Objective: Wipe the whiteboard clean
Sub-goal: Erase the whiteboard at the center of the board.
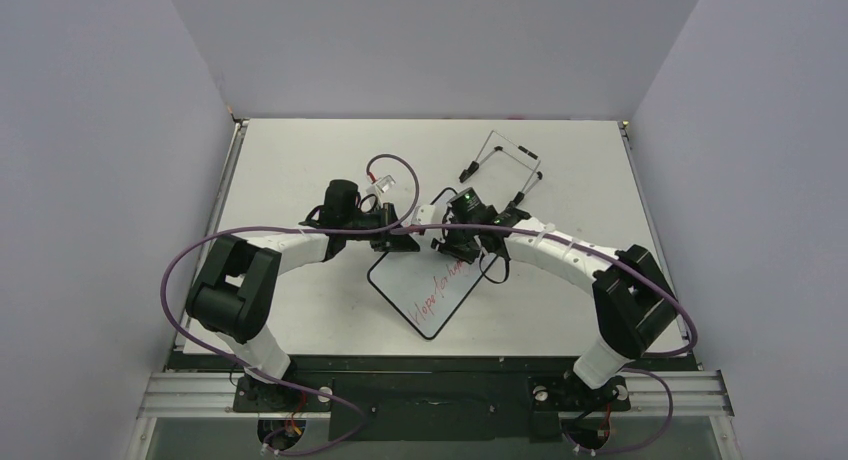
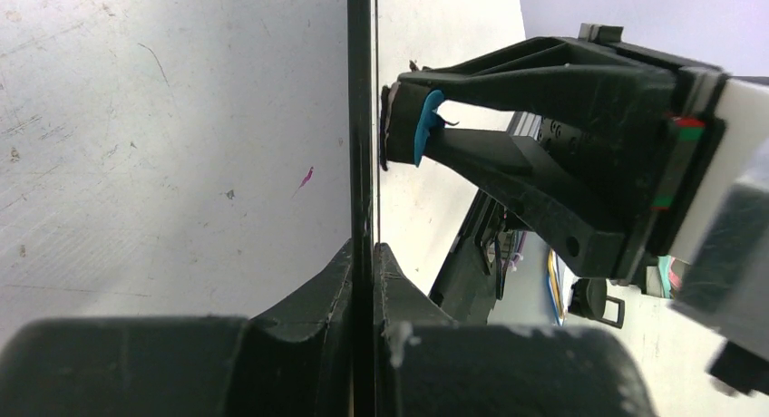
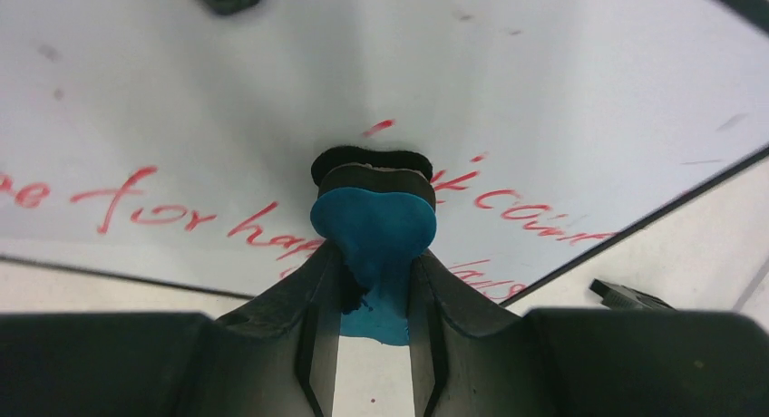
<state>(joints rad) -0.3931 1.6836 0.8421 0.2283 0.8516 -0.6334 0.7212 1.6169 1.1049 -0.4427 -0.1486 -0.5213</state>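
The whiteboard (image 1: 405,280), white with a thin black rim, lies slanted at the table's middle with red handwriting (image 1: 445,290) across it. My left gripper (image 1: 398,236) is shut on its upper left rim. In the left wrist view the board shows edge-on (image 2: 362,91), clamped between my fingers (image 2: 374,254). My right gripper (image 1: 462,248) is shut on the blue eraser (image 3: 374,222). The eraser's black pad presses on the board face (image 3: 227,91), among the red letters (image 3: 136,204). The eraser also shows in the left wrist view (image 2: 424,127), against the board.
A thin wire easel stand (image 1: 505,165) lies on the table behind the right gripper. The left wrist's own camera sits behind the left wrist. Grey walls close in the table on three sides. Purple cables loop from both arms.
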